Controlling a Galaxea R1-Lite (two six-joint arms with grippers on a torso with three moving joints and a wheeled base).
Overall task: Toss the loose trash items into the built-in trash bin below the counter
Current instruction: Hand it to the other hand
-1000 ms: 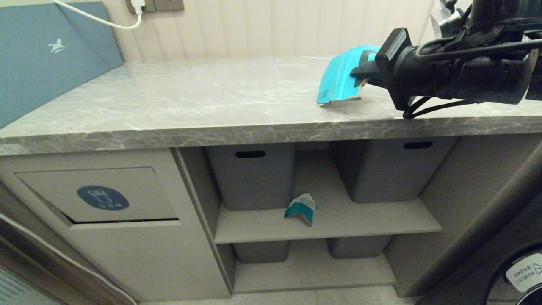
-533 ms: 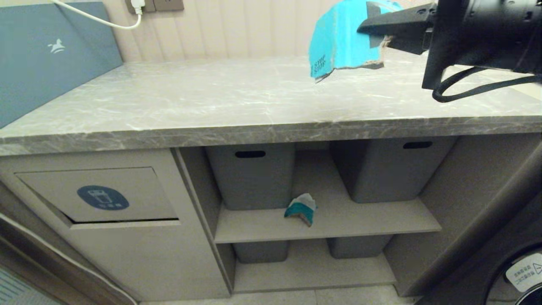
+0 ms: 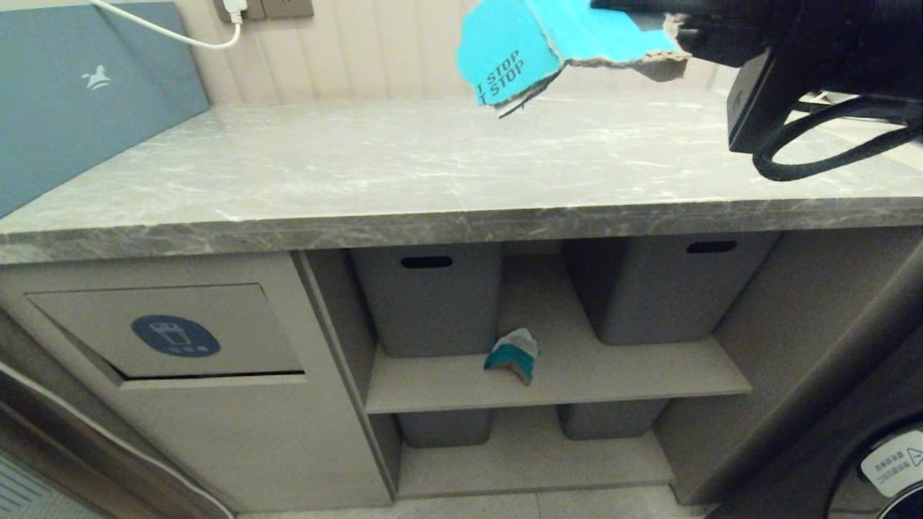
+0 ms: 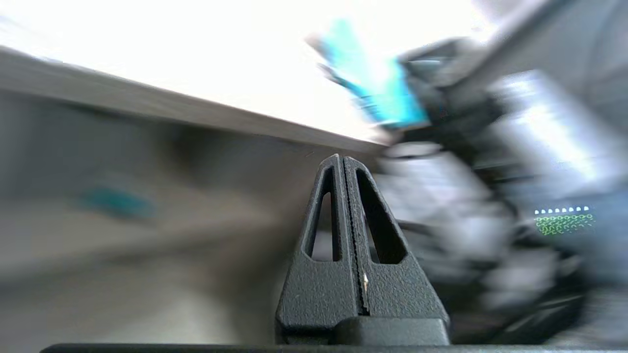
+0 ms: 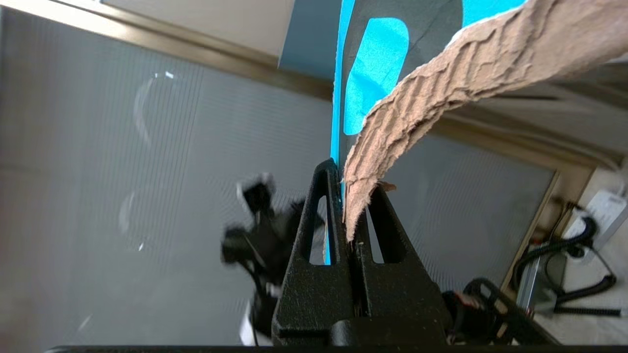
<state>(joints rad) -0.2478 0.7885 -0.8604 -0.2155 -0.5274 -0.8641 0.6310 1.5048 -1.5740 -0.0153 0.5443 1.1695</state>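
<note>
The right claw (image 5: 347,196) is clamped on the cyan cardboard scrap (image 3: 505,54) printed "STOP", above the counter (image 3: 404,173). Below, probably cardboard too, a teal scrap (image 3: 513,355) lies on the shelf (image 3: 649,375). The left claw (image 4: 343,162) is closed, empty.

The long grey counter (image 3: 360,180) has a blue board (image 3: 79,94) leaning at its left end, and on the shelf (image 3: 577,378) under it a small teal scrap (image 3: 513,355) lies between two grey tubs (image 3: 433,299).
</note>
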